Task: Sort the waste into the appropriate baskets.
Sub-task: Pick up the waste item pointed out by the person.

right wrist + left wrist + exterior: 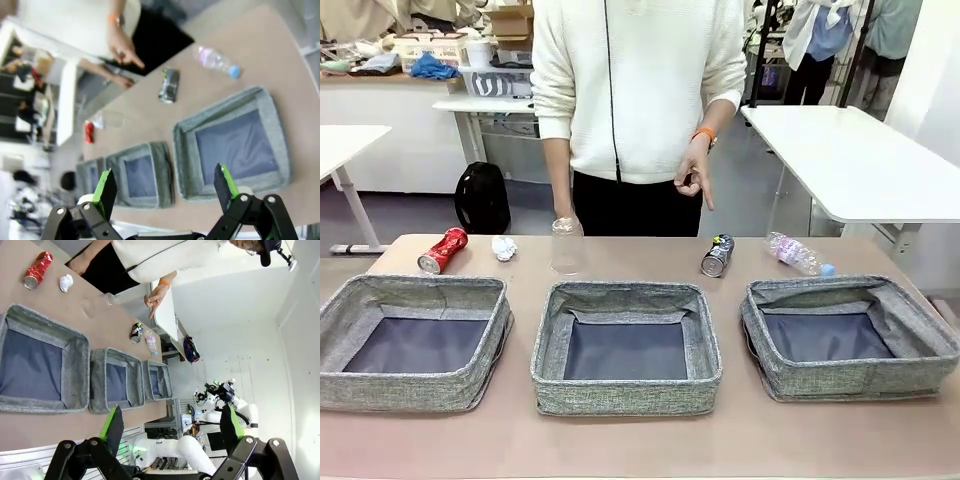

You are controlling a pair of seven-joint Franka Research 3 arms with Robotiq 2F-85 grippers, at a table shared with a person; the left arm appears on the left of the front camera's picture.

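Left gripper (171, 416) and right gripper (163, 175) have released, empty fingers. The first pick should straddle the dark crushed can (717, 255) across its width, near the tabletop's far edge.

Bench (620, 440), pale brown top. Three grey baskets stand on it in a row: left basket (415, 345) nearest the left hand (172, 412), right basket (850, 340) nearest the right hand (164, 172), middle basket (625, 350) between them. Beyond the baskets from both hands, each apart from the next: red can (442, 250) on its side, paper ball (503, 248), clear cup (567, 245) standing, dark can (717, 255), bottle (795, 253) lying flat.
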